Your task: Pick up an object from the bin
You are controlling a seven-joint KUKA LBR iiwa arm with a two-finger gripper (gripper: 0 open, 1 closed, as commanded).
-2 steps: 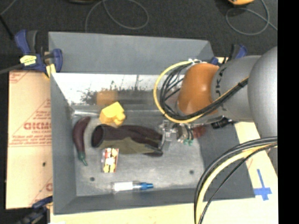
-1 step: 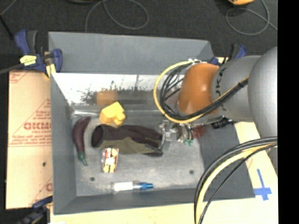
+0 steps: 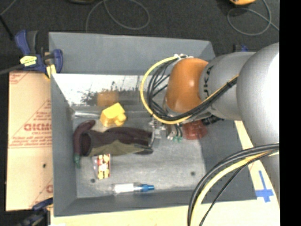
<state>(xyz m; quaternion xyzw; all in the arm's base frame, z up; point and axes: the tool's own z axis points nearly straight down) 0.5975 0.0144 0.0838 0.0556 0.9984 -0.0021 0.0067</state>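
Note:
My gripper (image 3: 155, 134) hangs low in the middle of the bin, below the orange wrist cover. It is at the right end of a long dark brown and olive sock (image 3: 110, 141) that lies across the bin floor and curls up at its left end. I cannot tell whether it touches the sock. A yellow blocky toy (image 3: 113, 115) sits just behind the sock, left of the gripper. A reddish-brown round thing (image 3: 194, 131) lies right of the gripper, partly hidden under the arm.
A small red and white packet (image 3: 102, 166) lies in front of the sock. A clear tube with a blue cap (image 3: 134, 188) rests along the bin's front wall. The arm and its cables cover the bin's right back part.

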